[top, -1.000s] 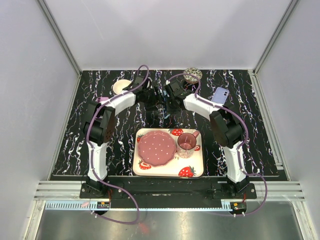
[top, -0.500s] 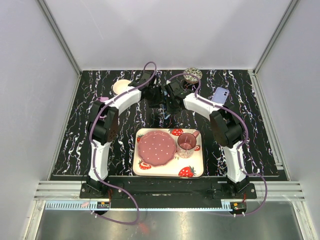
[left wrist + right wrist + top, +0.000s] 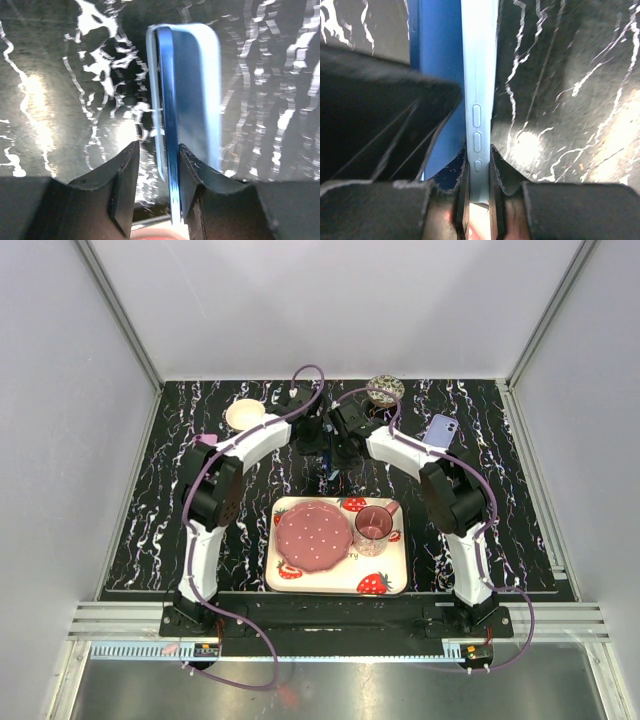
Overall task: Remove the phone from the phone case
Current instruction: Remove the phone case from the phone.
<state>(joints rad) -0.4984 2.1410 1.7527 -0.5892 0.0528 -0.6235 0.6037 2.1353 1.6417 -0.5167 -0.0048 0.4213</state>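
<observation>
The sky-blue phone case (image 3: 479, 75) stands on edge above the black marbled table. My right gripper (image 3: 479, 170) is shut on its side edge, the one with the raised buttons. A darker blue slab, the phone (image 3: 437, 70), lies against the case's left side. In the left wrist view the case (image 3: 200, 85) shows with the dark blue edge (image 3: 170, 150) running between my left gripper's (image 3: 157, 175) jaws. That edge touches the right finger (image 3: 197, 180), and a gap stays before the left finger (image 3: 122, 185). In the top view both grippers, left (image 3: 312, 438) and right (image 3: 342, 443), meet at the table's far middle.
A lilac phone (image 3: 441, 430) lies on the table at the far right. A white bowl (image 3: 244, 414) sits at far left and a patterned dish (image 3: 385, 390) at the back. A strawberry tray (image 3: 385, 583) in front holds a pink plate (image 3: 314, 537) and a pink cup (image 3: 373, 528).
My left arm has moved only slightly, its gripper already beside the case held by the right gripper. The right arm has hardly moved.
</observation>
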